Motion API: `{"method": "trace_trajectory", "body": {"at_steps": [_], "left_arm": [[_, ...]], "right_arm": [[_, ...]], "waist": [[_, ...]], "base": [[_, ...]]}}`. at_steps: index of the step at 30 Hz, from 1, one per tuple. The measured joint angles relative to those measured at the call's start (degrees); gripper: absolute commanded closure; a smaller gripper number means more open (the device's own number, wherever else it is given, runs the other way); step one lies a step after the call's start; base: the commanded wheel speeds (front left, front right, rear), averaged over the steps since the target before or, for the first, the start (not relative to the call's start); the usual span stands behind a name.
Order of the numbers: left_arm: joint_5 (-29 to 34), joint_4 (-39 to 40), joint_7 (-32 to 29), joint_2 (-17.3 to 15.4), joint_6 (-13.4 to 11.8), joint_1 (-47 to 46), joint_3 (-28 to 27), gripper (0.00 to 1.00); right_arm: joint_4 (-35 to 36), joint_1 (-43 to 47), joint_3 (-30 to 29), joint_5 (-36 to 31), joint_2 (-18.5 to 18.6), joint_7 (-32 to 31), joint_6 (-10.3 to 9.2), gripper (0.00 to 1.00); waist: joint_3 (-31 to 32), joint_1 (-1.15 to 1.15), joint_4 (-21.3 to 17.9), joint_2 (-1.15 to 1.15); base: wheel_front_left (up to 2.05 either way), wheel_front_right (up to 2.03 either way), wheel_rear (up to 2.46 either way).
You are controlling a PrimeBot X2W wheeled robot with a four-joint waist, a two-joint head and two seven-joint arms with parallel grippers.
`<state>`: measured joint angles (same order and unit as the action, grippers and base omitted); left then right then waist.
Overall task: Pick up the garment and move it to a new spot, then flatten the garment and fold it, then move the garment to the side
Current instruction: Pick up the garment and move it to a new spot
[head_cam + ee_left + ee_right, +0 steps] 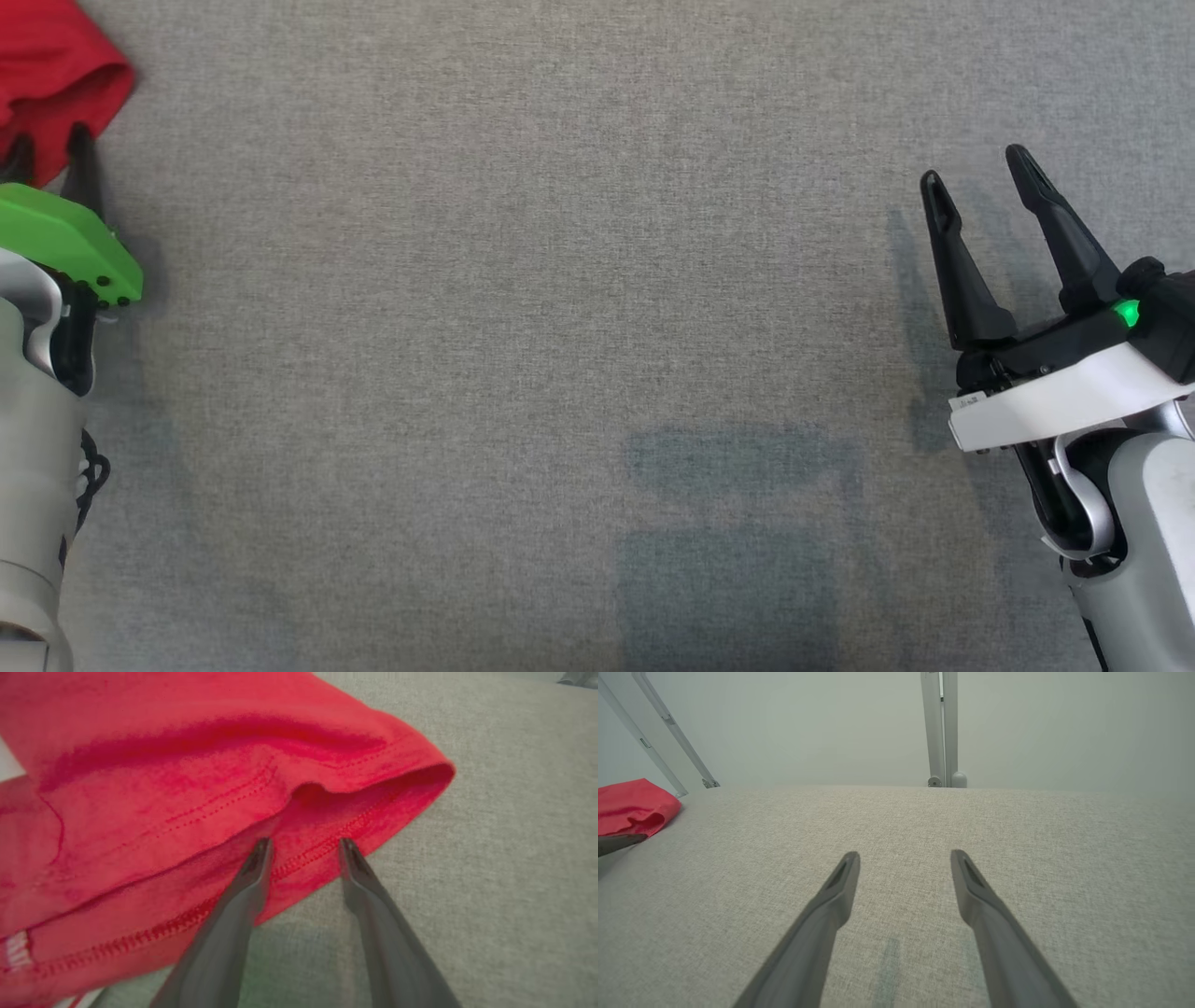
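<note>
The left claw [304, 844] is open, with its two dark fingers apart and nothing pinched between them. Its tips sit right at the stitched hem [299, 858] of the red garment [187, 765], and red cloth shows in the gap between the fingers. The garment lies bunched on the grey tabletop [490, 882]. It spreads from the tips to the far side of this claw and off to its left. Low on the left of the claw, a small white tag [18, 949] is sewn into the hem, but its marks are too blurry to read. Just behind this claw, the wrist wears a bright green cover [65, 238]. The right claw [976, 168] is well apart from the garment, across the tabletop. It is open too and holds nothing, with grey tabletop under its fingers. A little sticker [966, 401] on the white part behind this claw is too small to read, and a green light [1128, 313] glows near it. Far ahead of the right claw, past the tabletop's edge, stand pale metal posts [941, 728] and a plain wall [1064, 728].
</note>
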<state>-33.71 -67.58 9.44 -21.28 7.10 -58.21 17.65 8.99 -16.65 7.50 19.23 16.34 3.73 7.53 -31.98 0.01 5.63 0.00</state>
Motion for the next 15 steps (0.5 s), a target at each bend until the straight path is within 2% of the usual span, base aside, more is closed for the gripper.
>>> {"method": "trace_trajectory", "body": {"at_steps": [1, 10, 15], "left_arm": [[-0.07, -0.30, 0.85, -0.10, 0.03, -0.24, 0.05, 1.00], [1.05, 0.22, 5.33, -0.92, -0.62, -0.34, 0.26, 1.00], [3.57, 11.93, 5.50, -2.99, -3.96, 2.14, -3.81, 1.00]], "right_arm": [[-0.04, -0.01, -0.03, 0.00, 0.01, 0.16, -0.01, 0.00], [-1.16, -0.06, -0.60, 0.00, -0.13, 0.76, -0.01, 0.00], [-1.98, 0.30, -0.96, 0.00, -0.54, 1.41, -0.01, 0.00]], "waist": [[-0.37, 0.00, -0.36, 0.00], [0.07, 0.00, -0.95, 0.00], [2.37, 0.00, -0.37, 0.00]], "base": [[0.00, 0.00, 0.00], [0.00, 0.00, 0.00], [0.00, 0.00, 0.00]]}}
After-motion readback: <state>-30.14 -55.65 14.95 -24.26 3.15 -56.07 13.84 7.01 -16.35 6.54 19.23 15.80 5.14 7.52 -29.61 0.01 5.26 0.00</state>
